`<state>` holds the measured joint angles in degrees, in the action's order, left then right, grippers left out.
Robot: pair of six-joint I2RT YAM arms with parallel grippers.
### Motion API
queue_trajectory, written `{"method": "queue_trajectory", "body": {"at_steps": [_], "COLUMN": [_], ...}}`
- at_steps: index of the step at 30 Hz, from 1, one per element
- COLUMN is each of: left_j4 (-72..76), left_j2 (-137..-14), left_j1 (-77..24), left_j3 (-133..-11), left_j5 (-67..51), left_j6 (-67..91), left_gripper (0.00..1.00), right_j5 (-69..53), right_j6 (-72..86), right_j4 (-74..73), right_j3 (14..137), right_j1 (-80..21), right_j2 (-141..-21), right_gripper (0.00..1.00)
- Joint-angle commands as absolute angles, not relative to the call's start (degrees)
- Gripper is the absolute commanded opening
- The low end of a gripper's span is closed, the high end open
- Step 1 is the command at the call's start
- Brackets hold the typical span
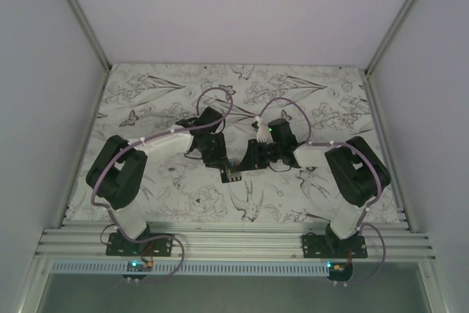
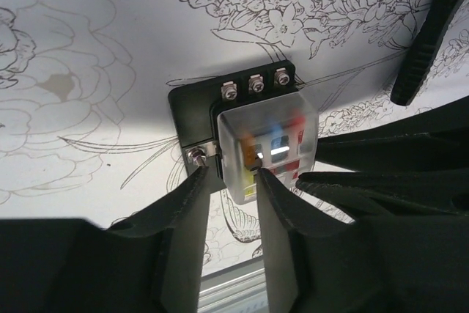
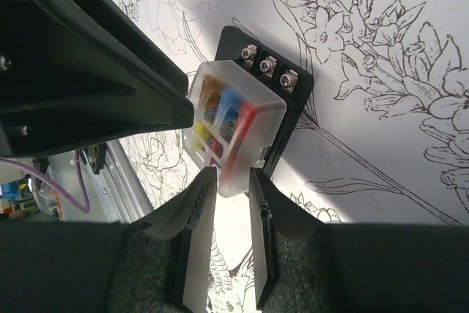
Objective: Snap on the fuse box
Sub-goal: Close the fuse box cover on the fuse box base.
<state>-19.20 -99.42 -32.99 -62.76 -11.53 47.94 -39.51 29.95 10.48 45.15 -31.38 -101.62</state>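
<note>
Both end effectors are narrowly spread, pinching nothing. The left end effector [image 2: 231, 179] and the right end effector [image 3: 231, 181] set their tips against the translucent cover [image 2: 242, 126] from different sides. That cover already sits over the coloured fuses [image 2: 277, 139] on the fuse box [image 2: 192, 111], which lies on the bench [image 2: 80, 56] midway between the arms. What likely remains is the final press. Whether the cover has clicked home cannot be told.

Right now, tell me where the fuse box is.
In the top view the fuse box sits mid-table on the flower-print cloth, flanked by the left fingers and the right fingers at its edges.
</note>
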Motion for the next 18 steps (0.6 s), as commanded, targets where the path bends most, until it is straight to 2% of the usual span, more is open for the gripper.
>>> {"method": "queue_trajectory", "body": {"at_steps": [1,6,13,18], "left_j4": [-20.2,-20.2,-20.1,-19.4], "left_j2": [-102.2,-104.3,-106.8,-109.3], "left_j1": [-33.1,-33.2,-34.4,-35.0], "left_j3": [-64.6,-63.7,-59.0,-54.7], "left_j5": [-13.3,-13.7,-12.8,-11.3], "left_j6": [46.5,46.9,47.9,49.7], "left_gripper": [0.3,0.15,0.07,0.05], "right_j5": [-37.0,-36.6,-34.5,-31.4], "right_j6": [27.8,27.4,25.7,25.5], "right_j4": [7.5,6.0,1.5,-0.1], "right_j3": [45.3,45.7,46.1,46.9], "right_j1": [-32.3,-32.3,-32.6,-34.2], "right_j2": [-104.5,-105.4,-108.3,-110.1], "right_gripper": [0.28,0.23,0.16,0.14]}}
